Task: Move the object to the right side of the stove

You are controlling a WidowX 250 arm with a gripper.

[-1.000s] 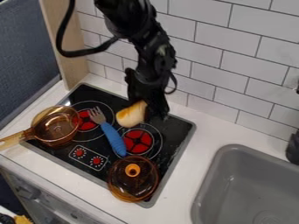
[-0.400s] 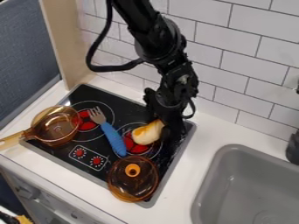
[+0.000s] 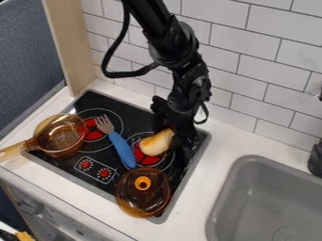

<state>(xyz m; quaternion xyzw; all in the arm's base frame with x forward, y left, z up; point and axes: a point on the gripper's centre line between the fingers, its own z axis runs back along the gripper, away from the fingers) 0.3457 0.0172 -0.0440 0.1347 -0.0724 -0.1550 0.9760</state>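
The tool (image 3: 173, 133) is clamped on the upper right end of the pale, bread-like object (image 3: 156, 143), leaving the rounded lower left end free, which should help in setting it down. The object is at the right-hand burner (image 3: 148, 159) of the stove (image 3: 104, 101), so it suits the goal; whether it touches the surface I can't tell. With the fork (image 3: 123, 148) just to its left and the lid (image 3: 143, 196) in front (2 easy things to nudge), a straight, gentle release seems wisest.
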